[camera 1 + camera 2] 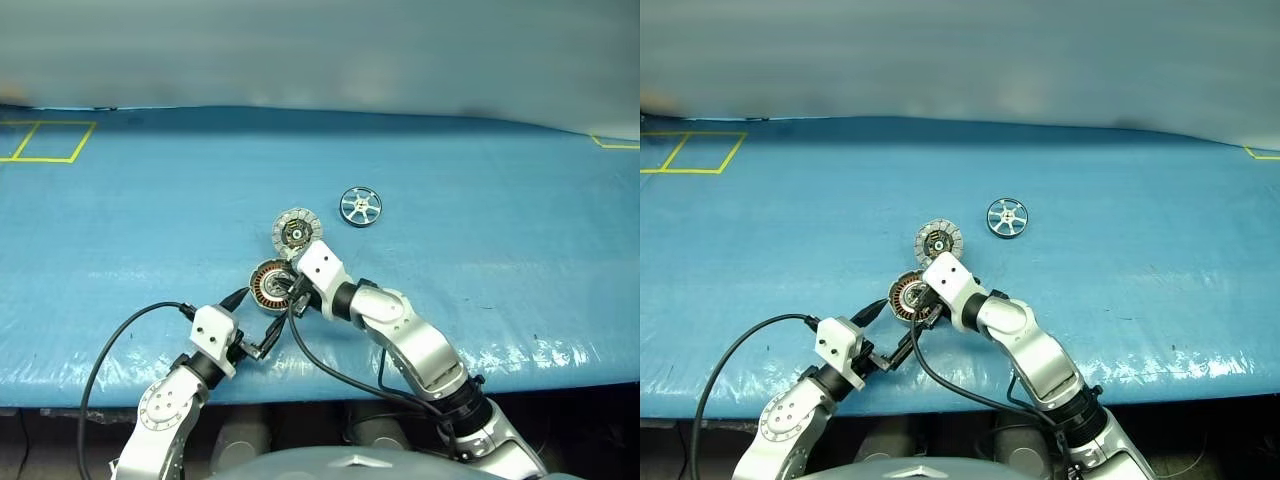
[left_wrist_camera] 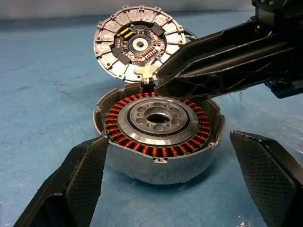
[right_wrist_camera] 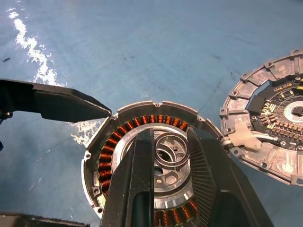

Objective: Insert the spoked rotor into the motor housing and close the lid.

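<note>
- Left wrist view puts the left gripper point(image 2: 165, 175) nearest, its two fingers spread wide on either side of the motor housing point(image 2: 158, 137), touching nothing. I judge it stands ready to steady the housing rather than to grip it.
- Right gripper point(image 3: 165, 189) reaches over the housing's open top, fingers a narrow gap apart and most likely closed on a metal ring. Their tips are at the dark centre inside the copper windings point(image 3: 106, 161). Whether they touch the housing's metal cannot be told.
- Housing sits on the blue table point(image 1: 480, 200) with its cavity bare, so the rotor has yet to go in.
- Lid point(image 1: 297, 231) lies just beyond, hinged open at the housing's far edge with its circuit face up, leaving the cavity open from above.
- Spoked rotor point(image 1: 360, 207) lies flat farther back, towards the robot's right, well apart from both grippers. Fetching it looks like the next need.
</note>
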Robot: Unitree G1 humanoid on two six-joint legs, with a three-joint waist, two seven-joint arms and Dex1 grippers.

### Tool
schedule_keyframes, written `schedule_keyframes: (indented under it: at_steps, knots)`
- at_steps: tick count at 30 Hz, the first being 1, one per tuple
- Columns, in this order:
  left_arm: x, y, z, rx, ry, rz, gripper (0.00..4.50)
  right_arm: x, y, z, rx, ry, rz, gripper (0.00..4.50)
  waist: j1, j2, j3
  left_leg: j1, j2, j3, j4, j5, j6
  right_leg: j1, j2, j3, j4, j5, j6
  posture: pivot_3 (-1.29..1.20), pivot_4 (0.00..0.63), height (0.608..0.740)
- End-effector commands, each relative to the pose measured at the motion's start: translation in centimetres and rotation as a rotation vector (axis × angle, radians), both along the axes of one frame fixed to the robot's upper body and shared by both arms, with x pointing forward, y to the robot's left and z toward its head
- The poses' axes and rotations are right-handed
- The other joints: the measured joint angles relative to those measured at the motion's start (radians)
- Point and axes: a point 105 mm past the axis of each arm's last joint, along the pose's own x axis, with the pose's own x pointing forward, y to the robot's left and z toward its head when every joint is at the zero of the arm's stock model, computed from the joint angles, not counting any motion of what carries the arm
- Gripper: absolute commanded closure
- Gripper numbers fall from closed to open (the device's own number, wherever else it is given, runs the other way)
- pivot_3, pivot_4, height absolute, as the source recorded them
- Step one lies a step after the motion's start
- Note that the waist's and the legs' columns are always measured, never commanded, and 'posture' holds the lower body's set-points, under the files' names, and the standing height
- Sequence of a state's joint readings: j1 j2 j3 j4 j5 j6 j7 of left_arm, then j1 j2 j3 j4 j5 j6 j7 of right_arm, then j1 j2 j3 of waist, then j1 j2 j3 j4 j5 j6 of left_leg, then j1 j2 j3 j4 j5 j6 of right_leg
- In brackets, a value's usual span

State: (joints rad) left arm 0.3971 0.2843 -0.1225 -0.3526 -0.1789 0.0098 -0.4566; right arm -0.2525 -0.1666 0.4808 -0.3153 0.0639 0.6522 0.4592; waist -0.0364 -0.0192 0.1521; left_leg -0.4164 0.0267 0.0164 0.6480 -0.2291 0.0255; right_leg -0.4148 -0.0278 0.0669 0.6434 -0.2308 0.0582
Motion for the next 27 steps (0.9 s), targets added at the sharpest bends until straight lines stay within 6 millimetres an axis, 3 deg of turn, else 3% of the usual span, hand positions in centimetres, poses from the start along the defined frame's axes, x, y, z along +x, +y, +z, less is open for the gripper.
schedule_keyframes:
  at_steps: [1, 12, 26, 27]
  knots:
    - [0.2, 0.0, 0.8, -0.004, -0.05, 0.013, 0.0, 0.1, 0.8, 0.6, 0.024, -0.026, 0.024, 3.83, 0.0, 0.0, 0.0, 0.0, 0.0, 0.0, 0.0, 0.0, 0.0, 0.0, 0.0, 0.0, 0.0, 0.0, 0.0, 0.0, 0.15, 0.74]
    - [0.4, -0.1, 1.1, -0.009, -0.081, 0.022, 0.0, 0.5, 1.0, -1.7, -0.008, 0.036, 0.014, 3.83, 0.0, 0.0, 0.0, 0.0, 0.0, 0.001, 0.0, 0.0, 0.0, 0.002, 0.001, 0.0, 0.001, 0.002, -0.003, 0.0, 0.15, 0.74]
    - [-0.1, 0.1, 0.7, -0.012, -0.062, 0.015, 0.0, -0.2, 1.5, -2.1, -0.001, 0.067, 0.058, 3.83, -0.003, 0.0, 0.0, 0.001, 0.001, 0.001, 0.0, 0.0, 0.0, 0.002, 0.002, 0.001, 0.001, 0.002, -0.003, 0.0, 0.15, 0.74]
    - [-0.1, 0.1, 0.6, -0.008, -0.061, 0.013, 0.0, -0.2, 1.5, -2.1, 0.0, 0.068, 0.058, 3.48, -0.002, 0.0, 0.0, 0.001, 0.001, 0.001, 0.0, 0.0, 0.0, 0.002, 0.002, 0.001, 0.001, 0.002, -0.003, 0.0, 0.15, 0.74]
